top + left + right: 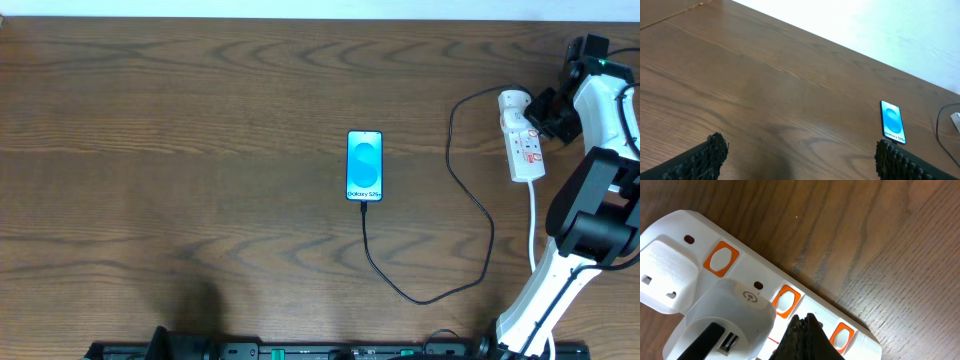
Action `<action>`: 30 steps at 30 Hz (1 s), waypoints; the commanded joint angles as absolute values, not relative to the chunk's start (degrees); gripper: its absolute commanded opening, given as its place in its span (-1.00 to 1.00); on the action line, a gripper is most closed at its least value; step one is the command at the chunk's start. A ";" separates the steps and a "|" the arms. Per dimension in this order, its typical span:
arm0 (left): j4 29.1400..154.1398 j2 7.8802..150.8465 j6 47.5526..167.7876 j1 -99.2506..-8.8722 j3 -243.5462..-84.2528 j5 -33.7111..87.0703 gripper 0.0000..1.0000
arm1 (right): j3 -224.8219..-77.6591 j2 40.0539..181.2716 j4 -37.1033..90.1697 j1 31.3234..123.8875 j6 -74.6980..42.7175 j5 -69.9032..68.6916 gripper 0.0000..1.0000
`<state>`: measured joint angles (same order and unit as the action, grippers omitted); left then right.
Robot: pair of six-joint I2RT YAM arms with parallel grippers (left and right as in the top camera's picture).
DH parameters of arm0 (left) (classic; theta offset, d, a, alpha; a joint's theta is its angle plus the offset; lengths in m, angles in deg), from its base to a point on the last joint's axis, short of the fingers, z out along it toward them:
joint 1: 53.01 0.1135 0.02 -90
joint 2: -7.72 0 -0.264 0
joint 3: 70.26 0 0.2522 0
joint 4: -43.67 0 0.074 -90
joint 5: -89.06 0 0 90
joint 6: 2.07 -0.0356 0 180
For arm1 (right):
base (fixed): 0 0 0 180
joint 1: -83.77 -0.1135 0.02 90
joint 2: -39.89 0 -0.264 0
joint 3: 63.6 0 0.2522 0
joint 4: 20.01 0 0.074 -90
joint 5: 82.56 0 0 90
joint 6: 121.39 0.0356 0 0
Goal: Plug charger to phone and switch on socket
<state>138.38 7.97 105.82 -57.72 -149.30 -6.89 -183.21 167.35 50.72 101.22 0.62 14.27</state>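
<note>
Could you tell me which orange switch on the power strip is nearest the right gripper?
The middle switch of the three; the shut right gripper is right beside it, unlike the outer two.

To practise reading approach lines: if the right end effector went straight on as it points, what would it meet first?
Probably the socket, at or just beside its middle orange switch; the shut right end effector looks very close to it, though depth is unclear.

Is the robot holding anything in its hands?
Nothing is held. The left gripper is open and empty; the right gripper is shut, tips at the socket, gripping nothing.
</note>
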 commanded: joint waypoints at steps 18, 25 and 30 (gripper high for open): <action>138.36 7.88 104.93 -57.53 -149.63 -7.22 0.93 | -182.90 170.69 47.64 101.35 -0.41 9.13 -0.98; 138.36 7.88 104.93 -57.53 -149.63 -7.22 0.93 | -182.90 170.67 45.87 101.33 -3.95 8.78 -0.98; 138.36 7.88 104.91 -57.53 -149.63 -7.22 0.93 | -181.83 170.76 46.24 100.94 -4.23 8.32 -0.98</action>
